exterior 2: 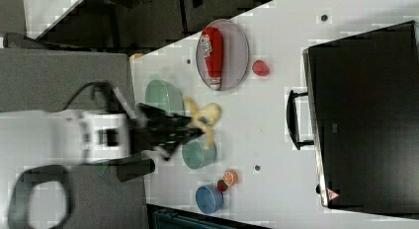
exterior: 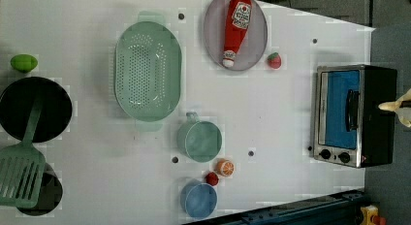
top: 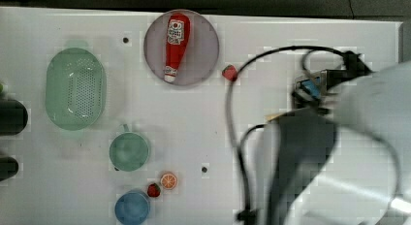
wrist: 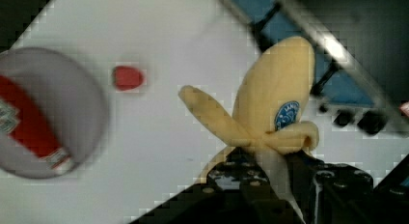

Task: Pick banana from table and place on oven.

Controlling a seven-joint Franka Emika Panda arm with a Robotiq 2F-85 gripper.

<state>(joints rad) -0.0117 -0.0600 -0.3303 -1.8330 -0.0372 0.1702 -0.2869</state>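
The gripper (wrist: pixel 270 178) held the half-peeled banana (wrist: pixel 275 108) clamped between its fingers, centre-right in the wrist view — above bare white table (wrist: pixel 159 132). Beyond, the toaster oven (wrist: pixel 337 74) crossed the upper right, its flat black top unoccupied in the right view's right half.

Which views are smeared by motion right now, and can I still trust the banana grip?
Top view: the arm is a blurred grey streak. Right view: gripper and banana soft but readable. Wrist view: banana fairly crisp, clamped in the gripper; plate and oven behind are streaked.
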